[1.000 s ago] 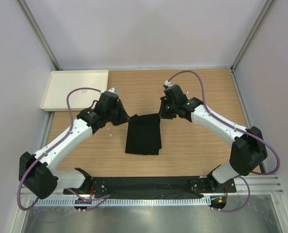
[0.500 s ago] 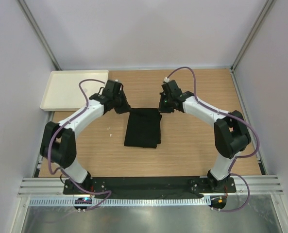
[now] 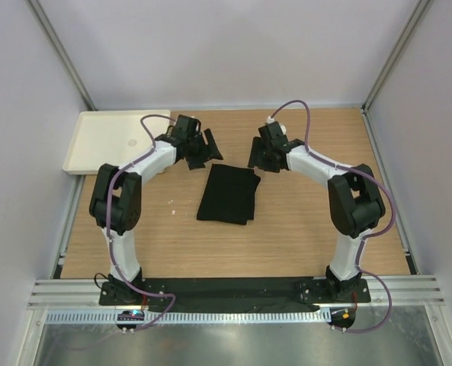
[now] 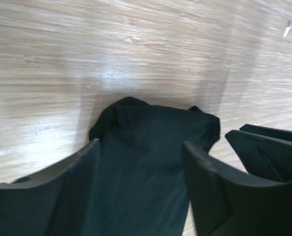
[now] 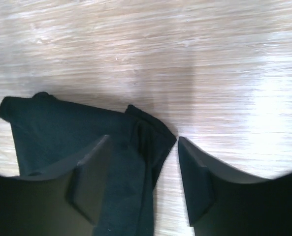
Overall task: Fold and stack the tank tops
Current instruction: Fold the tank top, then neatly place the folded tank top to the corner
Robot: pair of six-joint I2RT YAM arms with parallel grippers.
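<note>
Left gripper [image 3: 203, 149]: fingers spread apart with nothing pinched in them, hanging just off the far left corner of the tank top [image 3: 228, 194].
Right gripper [image 3: 258, 158]: same deal from what I see, jaws apart and holding nothing, right by the far right corner.
Tank top: black, folded into a narrow, slightly skewed rectangle, lying flat mid-table between my two arms. Both wrist cams show the far corners a bit bunched up.
Table [image 3: 309, 229]: light wood, with a tiny white speck [image 3: 172, 211] left of the cloth.
Tray [image 3: 111, 141]: cream, at the far left corner, apart from the top.
</note>
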